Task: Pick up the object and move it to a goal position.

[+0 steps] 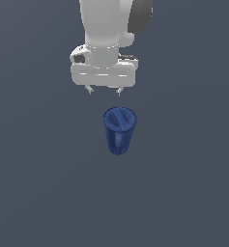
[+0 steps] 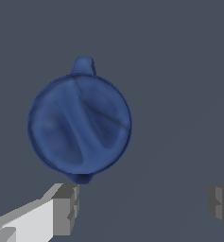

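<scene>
The object is a dark blue tapered cup (image 1: 119,130), wider at the rim, with a vertical handle on its side. It stands upright on the grey floor in the middle of the exterior view. In the wrist view the cup (image 2: 80,124) shows from above as a round blue disc. My gripper (image 1: 105,91) hangs above and behind the cup, apart from it. It is open and empty; its two fingertips (image 2: 66,208) stand wide apart, and the cup lies off to one side of the gap between them (image 2: 144,205).
The flat grey floor (image 1: 38,193) surrounds the cup on all sides. The white arm and wrist (image 1: 106,34) fill the upper middle of the exterior view. No other objects or goal marker show.
</scene>
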`<state>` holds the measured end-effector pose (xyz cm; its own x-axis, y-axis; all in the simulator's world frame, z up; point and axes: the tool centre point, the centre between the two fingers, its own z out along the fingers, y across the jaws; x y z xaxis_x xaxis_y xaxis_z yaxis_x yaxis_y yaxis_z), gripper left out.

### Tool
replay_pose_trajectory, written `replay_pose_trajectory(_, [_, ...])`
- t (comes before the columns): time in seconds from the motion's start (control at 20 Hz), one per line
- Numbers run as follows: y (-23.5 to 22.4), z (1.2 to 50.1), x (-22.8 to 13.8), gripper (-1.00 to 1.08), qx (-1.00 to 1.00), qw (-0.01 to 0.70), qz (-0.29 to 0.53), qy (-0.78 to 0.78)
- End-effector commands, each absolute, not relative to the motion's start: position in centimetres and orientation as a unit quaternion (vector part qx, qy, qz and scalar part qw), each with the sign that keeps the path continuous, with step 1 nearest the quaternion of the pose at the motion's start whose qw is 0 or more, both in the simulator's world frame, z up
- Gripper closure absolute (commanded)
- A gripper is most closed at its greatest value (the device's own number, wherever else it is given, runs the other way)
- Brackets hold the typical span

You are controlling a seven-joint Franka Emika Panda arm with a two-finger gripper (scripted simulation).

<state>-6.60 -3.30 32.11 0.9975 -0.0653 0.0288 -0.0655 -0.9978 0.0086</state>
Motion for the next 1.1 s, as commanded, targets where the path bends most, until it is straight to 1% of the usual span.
replay_pose_trajectory(0.0, [-3.3,32.1,-6.6,-0.20,0.999,0.005,0.014,-0.033])
replay_pose_trajectory(0.6, [-2.5,32.2,-6.3,-0.20,1.000,-0.001,0.013,-0.023])
replay_pose_trajectory(1.05, [-2.3,32.0,-4.3,-0.20,0.999,-0.004,-0.001,-0.035])
